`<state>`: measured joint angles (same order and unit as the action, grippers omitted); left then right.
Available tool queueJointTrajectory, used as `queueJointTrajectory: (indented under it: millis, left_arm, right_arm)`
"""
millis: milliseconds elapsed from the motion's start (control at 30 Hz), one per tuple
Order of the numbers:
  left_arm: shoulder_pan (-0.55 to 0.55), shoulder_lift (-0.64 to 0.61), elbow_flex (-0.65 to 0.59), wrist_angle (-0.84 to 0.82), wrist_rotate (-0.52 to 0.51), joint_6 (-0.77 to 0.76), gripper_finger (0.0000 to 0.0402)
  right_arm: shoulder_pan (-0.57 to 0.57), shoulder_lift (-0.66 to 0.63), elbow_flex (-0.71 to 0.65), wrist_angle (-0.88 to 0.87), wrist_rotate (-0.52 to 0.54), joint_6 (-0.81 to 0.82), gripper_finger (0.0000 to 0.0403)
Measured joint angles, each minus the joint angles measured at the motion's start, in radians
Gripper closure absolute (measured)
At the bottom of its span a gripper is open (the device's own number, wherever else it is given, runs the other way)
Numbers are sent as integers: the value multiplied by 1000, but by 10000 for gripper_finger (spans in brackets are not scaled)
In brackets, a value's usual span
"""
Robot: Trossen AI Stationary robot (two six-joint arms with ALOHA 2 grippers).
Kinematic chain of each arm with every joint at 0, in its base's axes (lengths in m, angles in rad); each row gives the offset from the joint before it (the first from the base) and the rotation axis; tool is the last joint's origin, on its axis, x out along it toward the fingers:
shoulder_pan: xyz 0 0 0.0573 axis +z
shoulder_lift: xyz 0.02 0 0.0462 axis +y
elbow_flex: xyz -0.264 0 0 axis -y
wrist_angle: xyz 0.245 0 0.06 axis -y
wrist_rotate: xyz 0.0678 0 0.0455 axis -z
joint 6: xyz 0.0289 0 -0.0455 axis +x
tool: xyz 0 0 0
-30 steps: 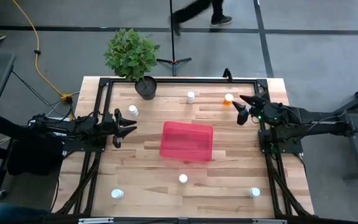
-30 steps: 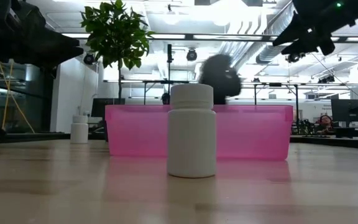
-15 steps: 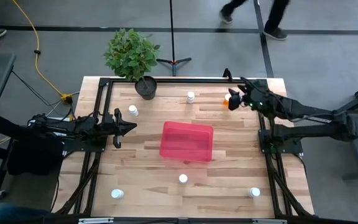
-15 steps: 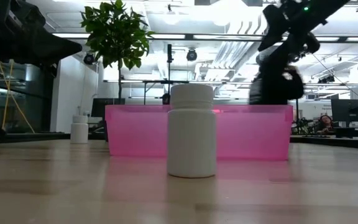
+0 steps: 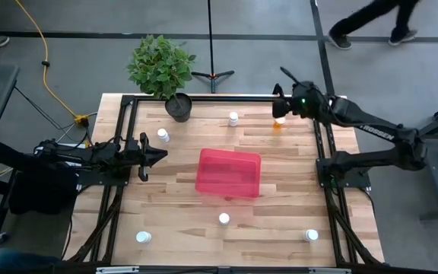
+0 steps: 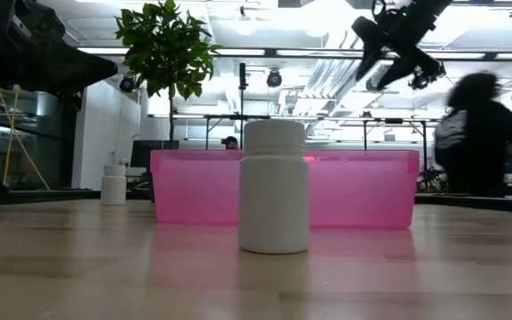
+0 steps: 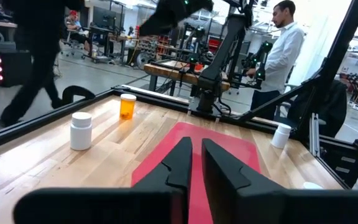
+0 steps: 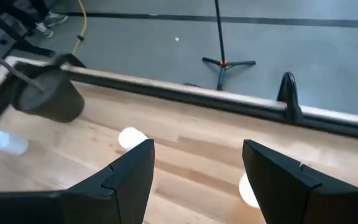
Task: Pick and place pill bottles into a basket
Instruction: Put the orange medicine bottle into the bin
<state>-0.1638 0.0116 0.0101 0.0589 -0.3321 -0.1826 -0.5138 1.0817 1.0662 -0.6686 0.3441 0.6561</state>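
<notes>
The red-pink basket (image 5: 229, 173) sits mid-table and also shows in the low view (image 6: 363, 187). An orange pill bottle (image 5: 279, 124) stands at the far right, with a white one (image 5: 233, 118) to its left. Others stand at the far left (image 5: 163, 135) and along the near side (image 5: 223, 219), (image 5: 143, 237), (image 5: 311, 235). My right gripper (image 5: 281, 109) is open and hovers high up near the orange bottle, whose white cap (image 8: 247, 190) shows below its fingers (image 8: 197, 146). My left gripper (image 5: 158, 154) is shut and empty, left of the basket (image 7: 235, 146).
A dark plant pot (image 5: 179, 107) with a leafy plant stands at the far left corner and shows in the right wrist view (image 8: 48, 99). A black frame (image 5: 219, 97) runs around the table. People move in the room beyond the table.
My right gripper has swung from the table's right edge toward the far edge and a little leftward. It now hangs high up near the orange bottle. The bottles and the basket have not moved. A person has walked past behind the table.
</notes>
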Motion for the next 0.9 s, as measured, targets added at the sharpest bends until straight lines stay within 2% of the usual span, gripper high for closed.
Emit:
queueJointTrajectory:
  millis: [233,367,567,700,900]
  left_arm:
    - [0,0,0,0,0,2,328]
    - [0,0,0,0,0,2,336]
    - [0,0,0,0,0,2,345]
    - [0,0,0,0,0,2,345]
    - [0,0,0,0,0,2,345]
  right_arm:
    - [-44,63,144,7,-20,-137,167]
    - [-98,105,197,-58,-26,-75,166]
    - [-166,184,252,-221,-73,-69,166]
    - [-184,225,256,-272,-125,-54,166]
    - [-188,278,257,-318,-140,-67,166]
